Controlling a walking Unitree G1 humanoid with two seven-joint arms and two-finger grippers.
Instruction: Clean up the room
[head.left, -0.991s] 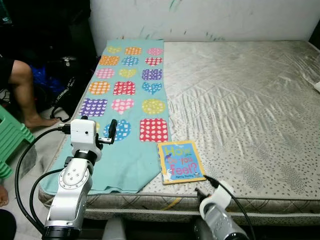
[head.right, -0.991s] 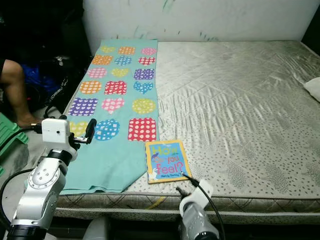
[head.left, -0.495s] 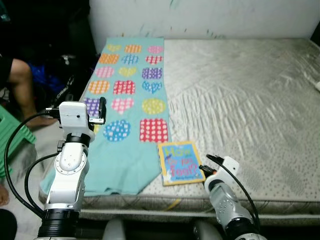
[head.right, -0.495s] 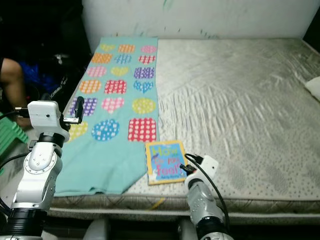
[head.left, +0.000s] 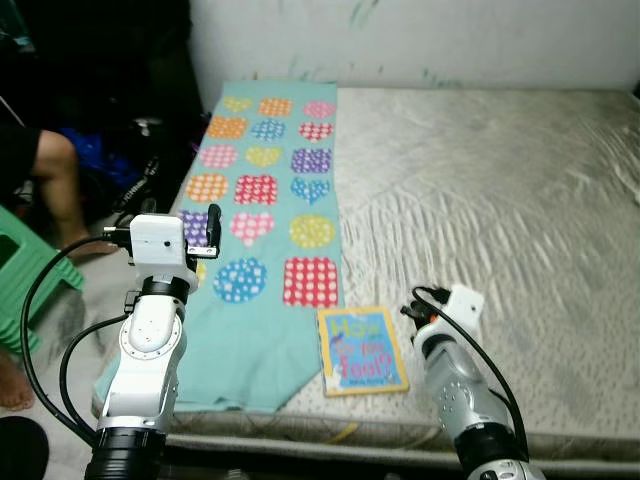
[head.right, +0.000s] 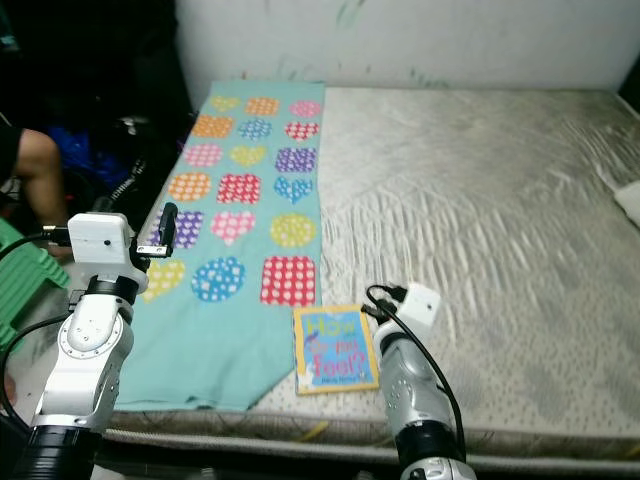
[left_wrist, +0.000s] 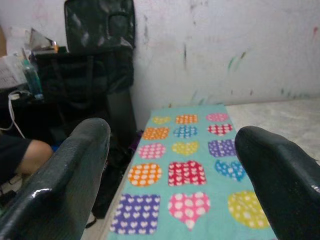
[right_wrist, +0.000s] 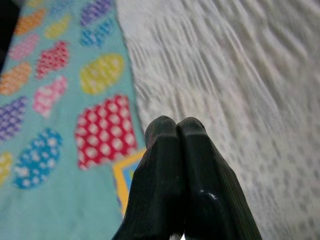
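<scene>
A small picture book (head.left: 362, 350) with a blue and yellow cover lies flat near the front edge of the mattress (head.left: 500, 200). Just left of it lies a turquoise blanket (head.left: 262, 230) printed with coloured hearts, running along the bed's left side. My right gripper (head.left: 414, 301) hovers close to the book's far right corner, fingers (right_wrist: 175, 150) pressed together and empty. My left gripper (head.left: 210, 231) is raised over the blanket's left edge, its fingers (left_wrist: 75, 165) spread wide with nothing between them.
A person's bare leg (head.left: 55, 185) and a green plastic stool (head.left: 30, 285) are on the floor left of the bed. Black bags (head.left: 140, 165) lean by the bed's far left corner. A white pillow edge (head.right: 630, 200) shows at far right. The wall is behind.
My right arm has come up from below the bed's front edge to beside the book. My left gripper has risen and moved slightly outward. The camera has shifted a little.
</scene>
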